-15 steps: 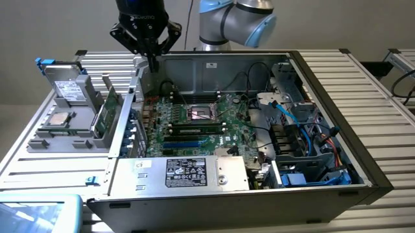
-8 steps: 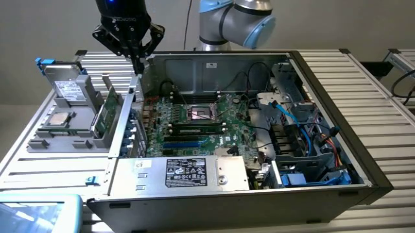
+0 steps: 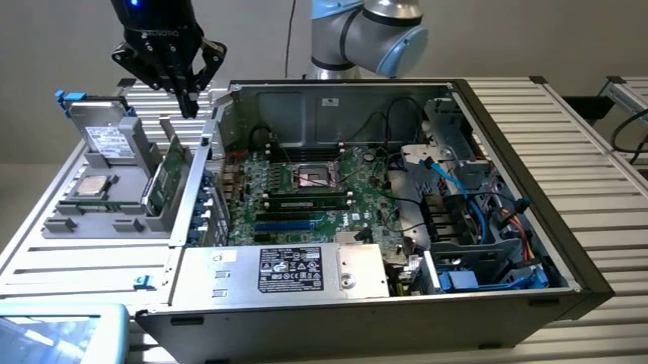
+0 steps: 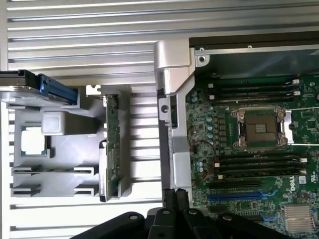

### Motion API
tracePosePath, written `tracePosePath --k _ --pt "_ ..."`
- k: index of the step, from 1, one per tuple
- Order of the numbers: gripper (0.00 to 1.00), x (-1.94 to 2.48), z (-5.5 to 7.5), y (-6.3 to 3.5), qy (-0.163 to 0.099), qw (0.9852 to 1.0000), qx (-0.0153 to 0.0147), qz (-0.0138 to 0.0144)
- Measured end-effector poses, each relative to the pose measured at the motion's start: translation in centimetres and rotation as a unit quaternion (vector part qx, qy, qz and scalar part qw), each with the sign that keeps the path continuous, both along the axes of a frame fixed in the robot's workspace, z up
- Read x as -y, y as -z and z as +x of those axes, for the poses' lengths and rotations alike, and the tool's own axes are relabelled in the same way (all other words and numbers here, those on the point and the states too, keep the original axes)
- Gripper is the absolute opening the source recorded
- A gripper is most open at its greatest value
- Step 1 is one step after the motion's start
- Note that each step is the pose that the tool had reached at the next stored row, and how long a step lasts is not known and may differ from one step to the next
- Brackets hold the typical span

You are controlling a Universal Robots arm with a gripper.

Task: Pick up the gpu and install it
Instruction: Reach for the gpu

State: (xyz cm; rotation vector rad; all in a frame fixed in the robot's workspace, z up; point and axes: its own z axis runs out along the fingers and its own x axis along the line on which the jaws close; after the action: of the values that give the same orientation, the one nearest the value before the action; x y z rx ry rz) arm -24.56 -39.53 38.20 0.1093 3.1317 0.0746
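Closest to the exterior camera I had the open computer case (image 3: 335,326). Its silver power supply (image 3: 288,269) ran along the front edge, with the green motherboard (image 3: 303,189) behind it. To the exterior view's left of the case, the grey parts holder (image 3: 102,220) sat on the slatted table (image 3: 597,152).

The gpu (image 3: 170,171) stood on its long edge in a slot on the holder's case side, just beside the case wall, with its green board showing (the wrist camera gave me the same card (image 4: 112,144) edge-on). A processor chip (image 3: 93,184) lay flat in a pocket of the holder. Further back stood the hard drive (image 3: 106,140), upright, with its blue bracket.

The gripper (image 3: 188,110) hung above the case wall beside the gpu, clear of it and holding nothing, its fingers pressed together to a point. From the wrist camera the fingertips (image 4: 169,199) seemed to sit over the case wall rather than the card. Behind it all stood the arm's grey and blue joint (image 3: 365,30).
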Motion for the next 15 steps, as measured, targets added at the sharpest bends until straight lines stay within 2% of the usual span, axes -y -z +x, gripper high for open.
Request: tracePosePath --k 5,15 --pt "0.12 0.00 -2.2 0.22 0.000 1.0000 0.0000 0.0000" --pt "0.12 -0.01 -5.5 0.62 -0.001 1.0000 0.0000 0.0000"
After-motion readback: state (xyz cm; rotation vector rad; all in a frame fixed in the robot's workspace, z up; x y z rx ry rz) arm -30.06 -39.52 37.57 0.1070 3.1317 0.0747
